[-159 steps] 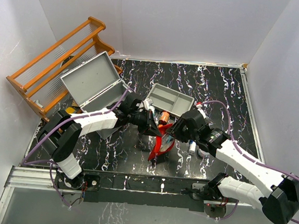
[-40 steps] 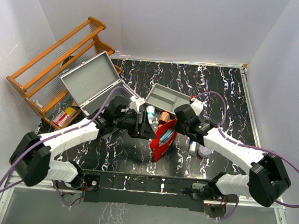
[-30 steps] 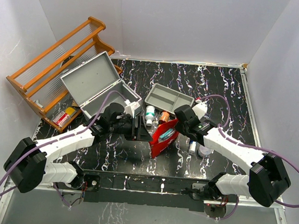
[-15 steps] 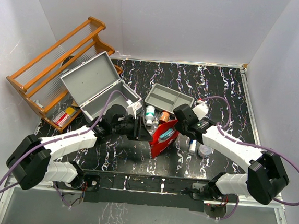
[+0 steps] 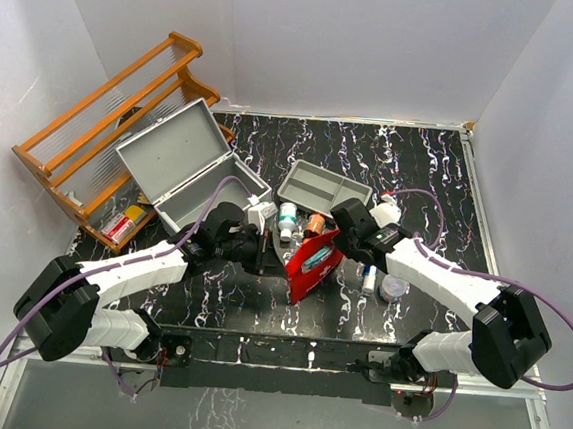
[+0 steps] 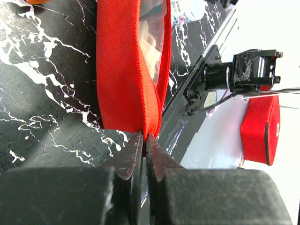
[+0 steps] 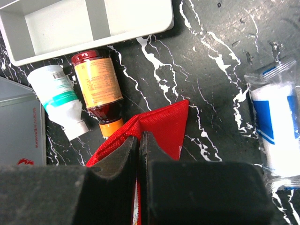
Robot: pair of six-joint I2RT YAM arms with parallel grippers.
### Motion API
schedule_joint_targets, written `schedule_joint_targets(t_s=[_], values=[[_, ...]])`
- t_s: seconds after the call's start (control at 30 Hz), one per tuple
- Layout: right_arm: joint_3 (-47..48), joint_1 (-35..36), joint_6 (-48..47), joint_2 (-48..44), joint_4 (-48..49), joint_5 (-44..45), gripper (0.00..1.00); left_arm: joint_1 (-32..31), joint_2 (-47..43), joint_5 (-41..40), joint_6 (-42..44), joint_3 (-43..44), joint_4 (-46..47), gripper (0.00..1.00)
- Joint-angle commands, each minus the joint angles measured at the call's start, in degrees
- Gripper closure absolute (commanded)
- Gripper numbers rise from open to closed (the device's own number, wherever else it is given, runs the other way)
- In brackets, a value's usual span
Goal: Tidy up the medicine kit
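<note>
Top external: medicine kit [image 5: 178, 155] sits rear-L of left gripper [image 5: 283, 258] (pinching red pouch [image 5: 312, 266]).

No legible text; brown bottle [image 7: 97, 83] label print too small.

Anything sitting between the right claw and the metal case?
Yes. The white bottle and brown bottle lie between the right claw and the open medicine kit; that claw is shut on the red pouch.
</note>
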Motion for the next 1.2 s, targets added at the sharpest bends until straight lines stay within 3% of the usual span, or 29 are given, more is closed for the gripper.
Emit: schedule_joint_targets(t_s=[0.0, 0.27, 0.4, 0.57, 0.8, 1.0, 1.17], values=[[1.06, -1.27, 6.37, -0.40, -0.50, -2.58, 1.00, -0.50, -0.17, 3.12, 5.45, 1.68, -3.70, 1.00], [0.45, -3.15, 9.80, -2.10, 1.32, -3.86, 1.00, -0.74, -0.19, 5.89, 8.39, 2.82, -7.59, 1.00], [0.55, -3.17, 2.23, -3.26, 4.07, -5.86, 0.67, -0.73, -0.08, 4.60, 8.01, 3.33, -7.98, 1.00], [-2.89, -3.22, -10.68, -7.60, 8.40, -14.18, 0.53, -0.74, 0.85, 2.21, 7.32, 4.36, -8.92, 1.00], [-9.86, -3.27, -28.04, -20.58, 11.29, -18.51, 0.46, -0.74, 1.47, -0.75, 4.97, 5.73, -10.77, 1.00], [-8.41, -2.40, -37.44, -21.83, 9.14, -25.22, 0.48, -0.74, 1.41, -0.98, 0.62, 6.50, -10.16, 1.00], [-7.60, 3.10, -40.93, -22.28, 9.35, -28.00, 0.52, -0.74, 1.19, -0.84, -3.60, 7.64, -11.18, 1.00]])
